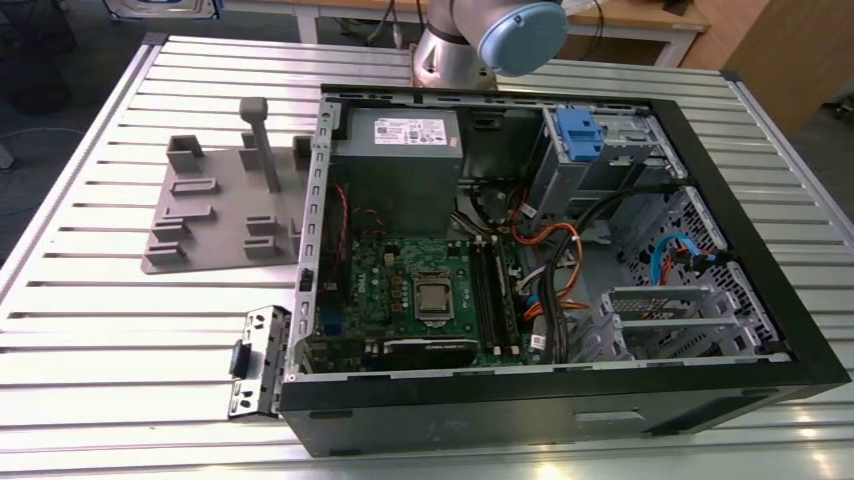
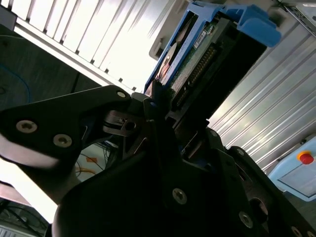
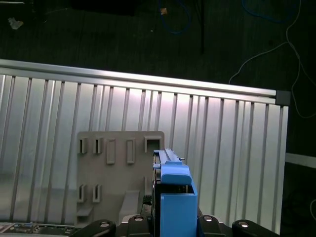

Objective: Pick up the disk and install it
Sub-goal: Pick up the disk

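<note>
Second wrist view, blue-framed disk (image 2: 202,54) edge-on, clamped in hand (image 2: 168,103)

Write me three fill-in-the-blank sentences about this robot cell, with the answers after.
1. The gripper is shut on the disk, whose plastic carrier frame is coloured ___.
2. The grey fixture plate lies on the table at the exterior view's ___ of the computer case.
3. Inside the case, the motherboard is coloured ___.

Missing words: blue; left; green.
</note>
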